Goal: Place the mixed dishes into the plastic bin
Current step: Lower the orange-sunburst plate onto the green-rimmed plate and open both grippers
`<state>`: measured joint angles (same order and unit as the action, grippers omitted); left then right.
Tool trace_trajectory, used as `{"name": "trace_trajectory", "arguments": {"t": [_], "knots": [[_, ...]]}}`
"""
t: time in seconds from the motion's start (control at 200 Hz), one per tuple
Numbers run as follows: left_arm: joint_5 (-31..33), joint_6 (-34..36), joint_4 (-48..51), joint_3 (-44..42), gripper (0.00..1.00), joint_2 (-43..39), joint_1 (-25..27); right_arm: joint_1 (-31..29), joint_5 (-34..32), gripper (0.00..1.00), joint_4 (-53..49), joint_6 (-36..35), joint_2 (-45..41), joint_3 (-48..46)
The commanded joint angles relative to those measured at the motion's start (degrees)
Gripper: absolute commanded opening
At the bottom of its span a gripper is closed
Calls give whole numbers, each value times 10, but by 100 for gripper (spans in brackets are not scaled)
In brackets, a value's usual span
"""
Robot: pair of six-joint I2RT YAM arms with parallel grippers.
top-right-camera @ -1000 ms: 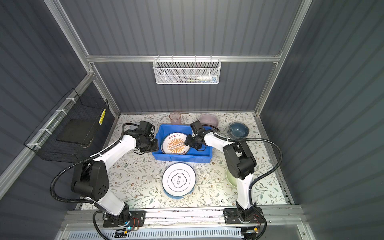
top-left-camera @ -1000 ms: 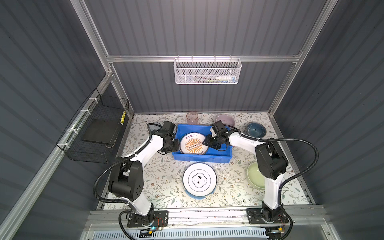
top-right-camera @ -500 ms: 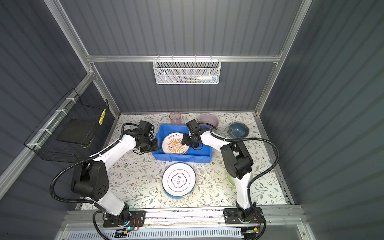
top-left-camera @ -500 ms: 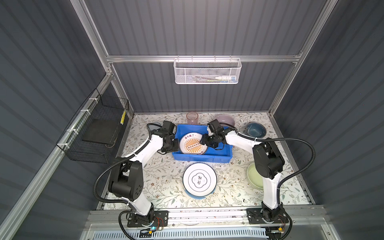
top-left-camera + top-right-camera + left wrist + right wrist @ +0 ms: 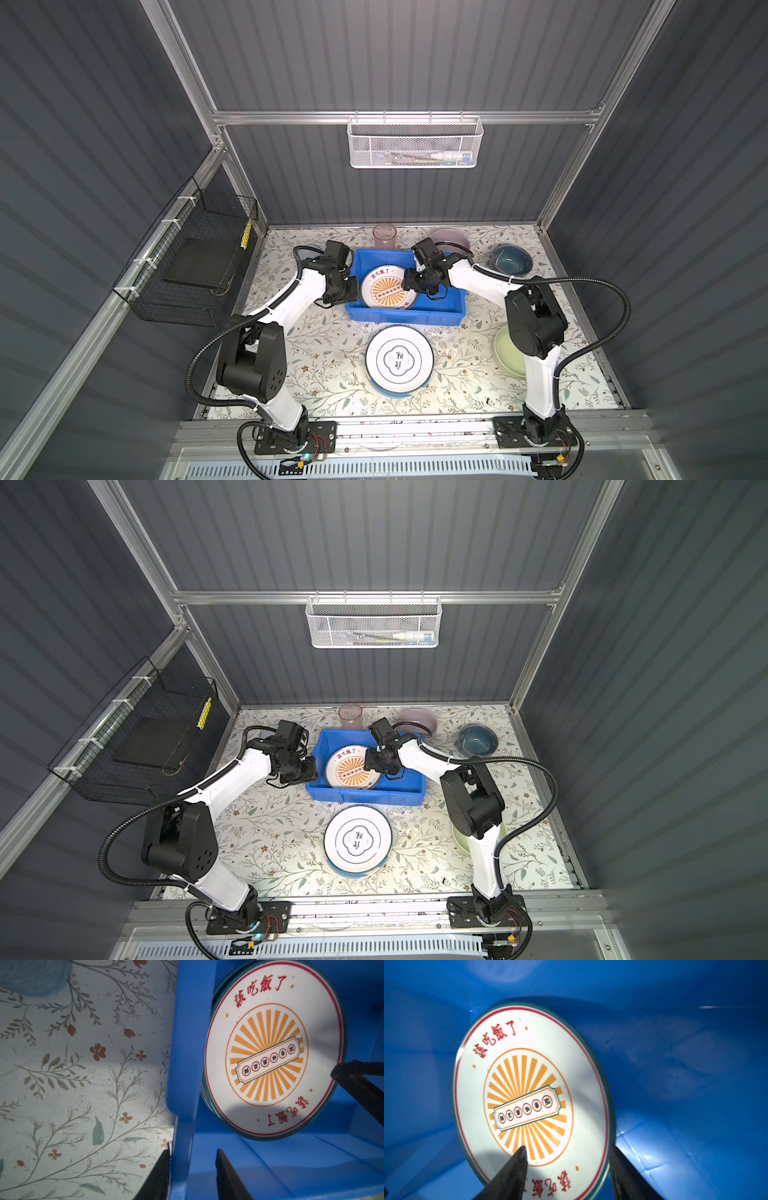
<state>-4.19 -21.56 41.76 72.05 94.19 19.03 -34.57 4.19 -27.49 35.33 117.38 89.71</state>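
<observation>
- So, the plastic bin (image 5: 405, 318) sits at the far middle of the flowery table (image 5: 324, 353). The orange sunburst plate (image 5: 384, 289) is already inside it, in the left half.
- The left wrist view shows more teal plate rim peeking out under that plate, so it's lying on at least one other.
- The right gripper (image 5: 568, 1147) is spread wide around the plate's right edge, with one finger over the sunburst and the other past the rim. The gap is way wider than the thin rim between them, so it's not clamped on anything.
- The left gripper (image 5: 192, 1147) straddles the bin's left wall, outer finger right up against it. Honestly can't tell if it's actually squeezing.
- Outside the bin:
- The black emblem plate (image 5: 400, 359) is stacked on the blue-white striped plate (image 5: 388, 392), just on the near side of the bin.
- The pale green bowl (image 5: 505, 357) is near right, half hidden by the right arm (image 5: 536, 332).
- The dark blue bowl (image 5: 512, 261) is far right.
- The lilac bowl (image 5: 455, 239) is by the bin's far right corner.
- The pink tumbler (image 5: 384, 237) is just beyond the far wall.
- The blue tumbler (image 5: 31, 976) is a blur left of the bin.
</observation>
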Motion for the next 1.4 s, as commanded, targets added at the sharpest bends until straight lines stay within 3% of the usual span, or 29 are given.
{"name": "trace_trajectory", "arguments": {"t": [0.0, 0.145, 0.63, 1.136, 1.261, 1.396], "knots": [[-5, 6, 8, 12, 38, -14, -1, -2, -71, 65, -67, -33, -10, 23], [-6, 7, 7, 11, 38, -11, -1, -2, -94, 68, -98, -47, 12, 46], [-24, 11, 3, 11, 37, -6, -1, -16, -22, 70, -100, -53, 89, 108], [-63, 9, -10, 11, 35, -3, 0, -23, 19, 71, -67, -32, 99, 117], [-26, 4, 8, 14, 39, -9, -1, -20, -13, 72, -85, -35, 85, 107], [15, 6, 31, 24, 50, -28, -1, -9, -44, 74, -98, -47, 42, 78]]}}
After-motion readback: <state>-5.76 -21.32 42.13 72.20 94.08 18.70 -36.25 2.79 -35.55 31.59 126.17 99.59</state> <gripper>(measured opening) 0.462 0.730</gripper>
